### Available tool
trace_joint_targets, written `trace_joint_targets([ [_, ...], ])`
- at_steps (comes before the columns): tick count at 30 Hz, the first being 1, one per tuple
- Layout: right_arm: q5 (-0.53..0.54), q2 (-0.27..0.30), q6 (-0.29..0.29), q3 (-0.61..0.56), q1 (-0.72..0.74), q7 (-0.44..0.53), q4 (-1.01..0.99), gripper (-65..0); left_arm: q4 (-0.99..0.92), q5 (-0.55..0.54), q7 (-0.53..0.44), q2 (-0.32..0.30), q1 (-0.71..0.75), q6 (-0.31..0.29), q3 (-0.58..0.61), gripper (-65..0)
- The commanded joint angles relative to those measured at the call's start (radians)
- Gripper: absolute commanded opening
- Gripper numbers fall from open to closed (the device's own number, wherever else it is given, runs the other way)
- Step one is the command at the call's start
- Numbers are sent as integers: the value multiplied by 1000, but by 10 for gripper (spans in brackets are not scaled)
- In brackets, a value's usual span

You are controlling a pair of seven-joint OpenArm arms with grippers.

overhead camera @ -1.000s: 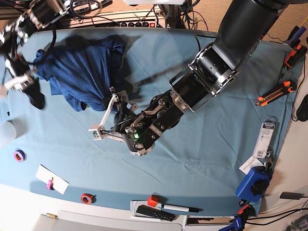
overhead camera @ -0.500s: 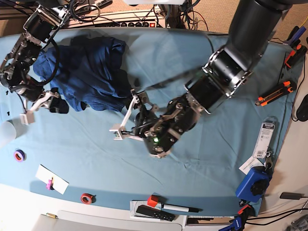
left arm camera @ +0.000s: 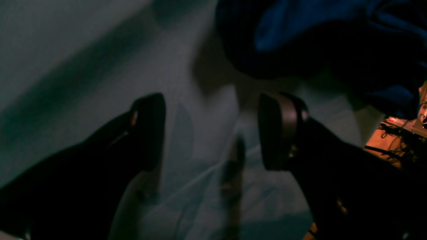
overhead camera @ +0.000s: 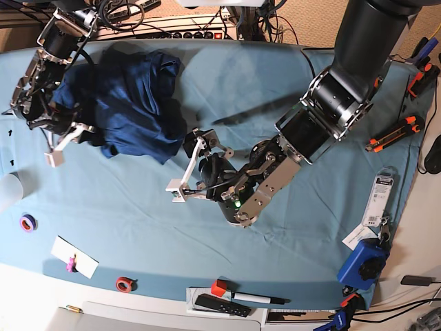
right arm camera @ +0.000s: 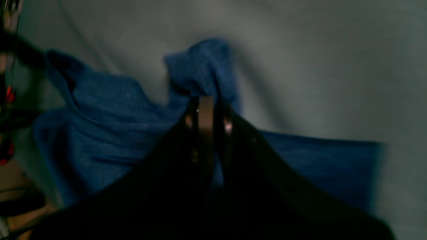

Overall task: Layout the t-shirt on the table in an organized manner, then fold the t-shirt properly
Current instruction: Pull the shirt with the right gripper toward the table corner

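The dark navy t-shirt (overhead camera: 131,103) lies crumpled at the far left of the teal table (overhead camera: 138,207). My right gripper (overhead camera: 77,135) sits at the shirt's lower left edge. In the right wrist view the right gripper (right arm camera: 205,103) is shut on a raised fold of the t-shirt (right arm camera: 110,113). My left gripper (overhead camera: 185,162) hovers just right of the shirt's lower corner, apart from it. In the left wrist view the left gripper (left arm camera: 213,133) stands open over bare cloth, with the t-shirt (left arm camera: 300,33) beyond its fingertips.
An orange box cutter (overhead camera: 394,133) and a packaged item (overhead camera: 377,200) lie at the right. A blue tool (overhead camera: 363,264) sits at the front right. Tape rolls (overhead camera: 27,222) (overhead camera: 124,283), a white card (overhead camera: 74,256) and a marker (overhead camera: 258,298) line the front edge.
The right gripper moved down onto the shirt's lower left edge and shut on a fold. The left arm shifted right with its jaws still open.
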Motion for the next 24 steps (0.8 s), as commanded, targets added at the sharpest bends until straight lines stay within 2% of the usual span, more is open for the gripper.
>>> trace_joint_targets([
  [1, -2, 31, 5, 17, 20, 30, 16, -650, 13, -18, -12, 8, -35, -4, -4, -216],
  [5, -33, 43, 4, 66, 23, 54, 16, -650, 13, -19, -15, 8, -35, -4, -4, -216],
  [13, -23, 44, 3, 126, 26, 71, 16, -650, 13, -41, -19, 9, -31, -5, -4, -216],
  [14, -12, 44, 3, 126, 25, 62, 16, -631, 13, -42, -19, 9, -29, -9, -4, -216],
  [17, 38, 50, 4, 131, 25, 26, 16, -346, 13, -56, -19, 8, -27, -15, -4, -216],
  [18, 58, 57, 5, 135, 24, 14, 16, -297, 13, -55, -19, 9, -26, -16, -4, -216],
  [20, 112, 79, 4, 156, 24, -34, 16, -294, 13, -55, -19, 8, -25, -16, -4, -216],
  [24, 312, 116, -24, 265, 24, -40, 16, -294, 13, -55, -20, 8, -15, -21, -4, -216],
])
